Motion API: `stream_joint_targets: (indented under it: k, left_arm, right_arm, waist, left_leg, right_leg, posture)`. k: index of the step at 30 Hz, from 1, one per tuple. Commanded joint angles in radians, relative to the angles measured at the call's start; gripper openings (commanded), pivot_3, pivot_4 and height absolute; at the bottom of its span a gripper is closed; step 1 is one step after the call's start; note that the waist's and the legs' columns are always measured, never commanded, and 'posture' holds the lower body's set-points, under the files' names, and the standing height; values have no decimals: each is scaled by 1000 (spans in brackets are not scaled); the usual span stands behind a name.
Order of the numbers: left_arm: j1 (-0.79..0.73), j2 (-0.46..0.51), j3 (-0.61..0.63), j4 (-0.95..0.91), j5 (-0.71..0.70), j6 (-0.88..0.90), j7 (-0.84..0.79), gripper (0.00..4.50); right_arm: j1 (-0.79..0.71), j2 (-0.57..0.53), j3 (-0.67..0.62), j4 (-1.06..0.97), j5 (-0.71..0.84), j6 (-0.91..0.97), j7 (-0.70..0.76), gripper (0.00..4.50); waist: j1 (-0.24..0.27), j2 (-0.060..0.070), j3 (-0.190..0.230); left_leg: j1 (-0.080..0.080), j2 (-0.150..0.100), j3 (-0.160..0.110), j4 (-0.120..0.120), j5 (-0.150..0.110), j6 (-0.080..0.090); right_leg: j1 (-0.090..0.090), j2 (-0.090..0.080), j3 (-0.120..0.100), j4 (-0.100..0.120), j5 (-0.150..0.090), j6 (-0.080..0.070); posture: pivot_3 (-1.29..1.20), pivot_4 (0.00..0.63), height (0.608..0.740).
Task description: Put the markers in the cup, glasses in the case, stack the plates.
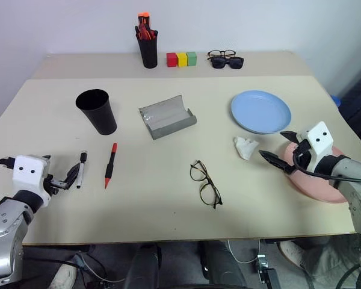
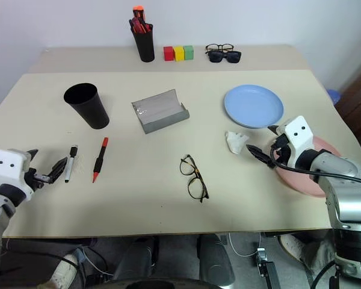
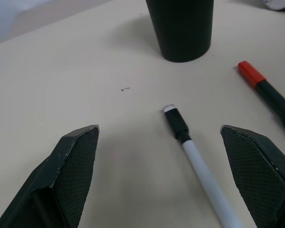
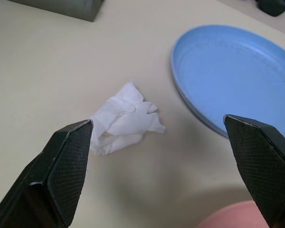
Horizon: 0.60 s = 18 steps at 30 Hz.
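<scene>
The white marker (image 1: 82, 169) and the red marker (image 1: 111, 164) lie side by side at the front left, below the black cup (image 1: 97, 111). My left gripper (image 1: 68, 178) is open just left of the white marker (image 3: 199, 166), whose near end lies between its fingers. The glasses (image 1: 206, 183) lie folded at the front centre. The grey case (image 1: 166, 117) sits open in the middle. The blue plate (image 1: 260, 111) is to the right. My right gripper (image 1: 278, 146), open and empty, hovers over the left rim of the pink plate (image 1: 325, 188).
A crumpled white tissue (image 1: 245, 147) lies between the blue plate and my right gripper. On the back table stand a black pot of orange-red pens (image 1: 148, 45), three coloured blocks (image 1: 181, 59) and dark sunglasses with another pair (image 1: 226, 59).
</scene>
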Motion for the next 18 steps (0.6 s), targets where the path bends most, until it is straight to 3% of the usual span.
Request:
stream_joint_targets:
  k: [1,6,18]
  left_arm:
    - [14,-2,21,-46,-3,2,14,4192]
    - [-12,-21,12,-55,-6,57,70,4192]
    - [-396,-70,-89,-54,-4,637,347,4357]
  right_arm:
    - [-30,0,3,9,1,-34,6,4500]
    - [-73,16,47,25,1,-56,15,4500]
    - [-203,262,360,-171,-7,-15,-28,4500]
  waist:
    - [0,0,0]
    - [0,0,0]
    - [0,-1,0]
  left_leg:
    - [0,0,0,0,0,0]
    - [0,0,0,0,0,0]
    - [2,0,-2,0,0,0]
  right_leg:
    - [0,0,0,0,0,0]
    - [0,0,0,0,0,0]
    - [1,1,0,2,3,5]
  posture:
    - [0,150,740]
    - [0,150,740]
    - [0,150,740]
